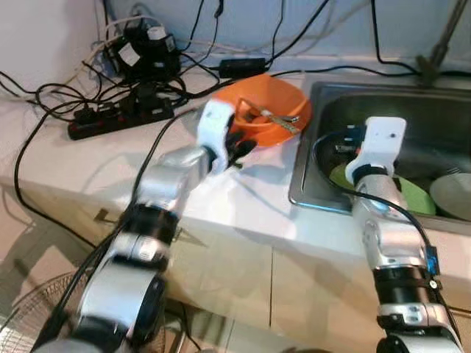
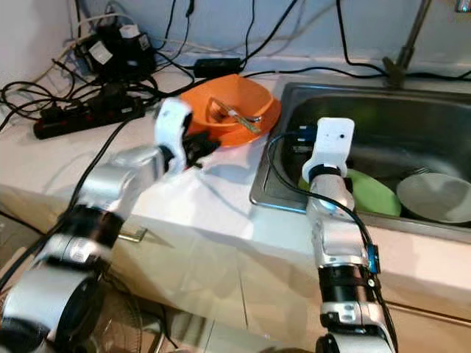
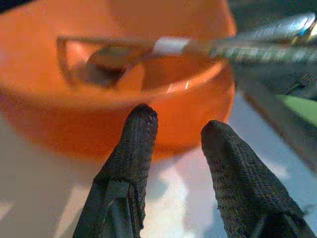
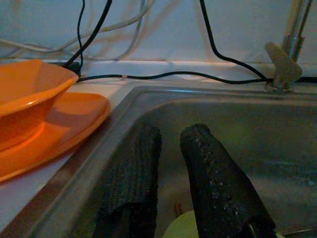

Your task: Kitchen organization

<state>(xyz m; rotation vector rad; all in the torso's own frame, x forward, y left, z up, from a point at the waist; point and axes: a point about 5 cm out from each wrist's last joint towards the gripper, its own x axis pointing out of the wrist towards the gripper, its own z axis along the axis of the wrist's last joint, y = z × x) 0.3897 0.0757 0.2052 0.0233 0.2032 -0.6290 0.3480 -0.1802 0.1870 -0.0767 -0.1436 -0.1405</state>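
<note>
Spoon [image 3: 148, 49] inside orange bowl [image 3: 119, 99]

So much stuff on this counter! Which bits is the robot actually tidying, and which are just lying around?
Part of the job:
- orange bowl with utensils inside, on an orange plate
- green plate and grey plate in the sink
- left gripper just short of the bowl, right gripper over the sink

Just lying about:
- power strip
- tangled black cables
- tap
</note>
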